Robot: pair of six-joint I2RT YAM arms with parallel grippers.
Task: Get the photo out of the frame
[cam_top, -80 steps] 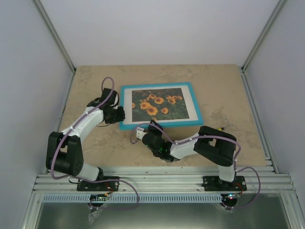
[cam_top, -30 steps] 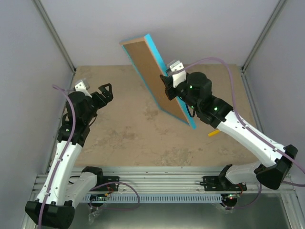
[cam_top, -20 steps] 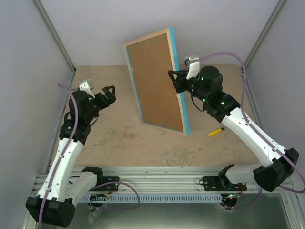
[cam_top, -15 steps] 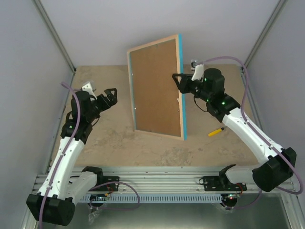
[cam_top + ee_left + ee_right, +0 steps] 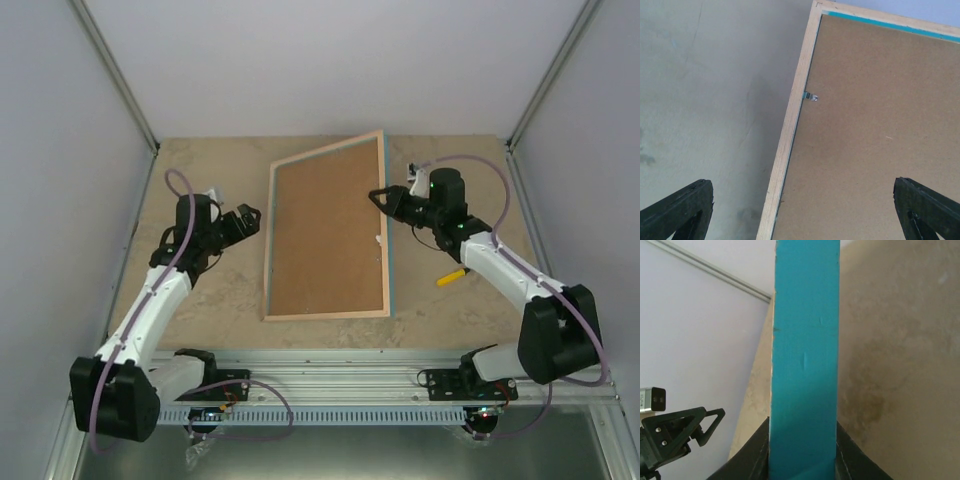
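The frame [image 5: 268, 250] has its back to my overhead camera, so what I see inside the light wood rim is the brown backing board [image 5: 325, 240] filling it edge to edge. The photo is hidden on the far side of that board. On the left wrist camera a small metal tab [image 5: 812, 96] reaches from the left rim onto the board.

My right hand [image 5: 381, 197] is clamped on the frame's right edge, up near the far corner. Its wrist camera shows the turquoise edge pinched between both fingers. The frame looks tilted rather than flat, though I cannot tell how steeply. Its near edge sits close to the rail at the front of the surface [image 5: 200, 300].

My left hand [image 5: 250, 221] is spread wide and holds nothing, just beside the left rim without touching it. Bare surface lies to its left. A small yellow object [image 5: 450, 277] lies right of the frame, apart from it.
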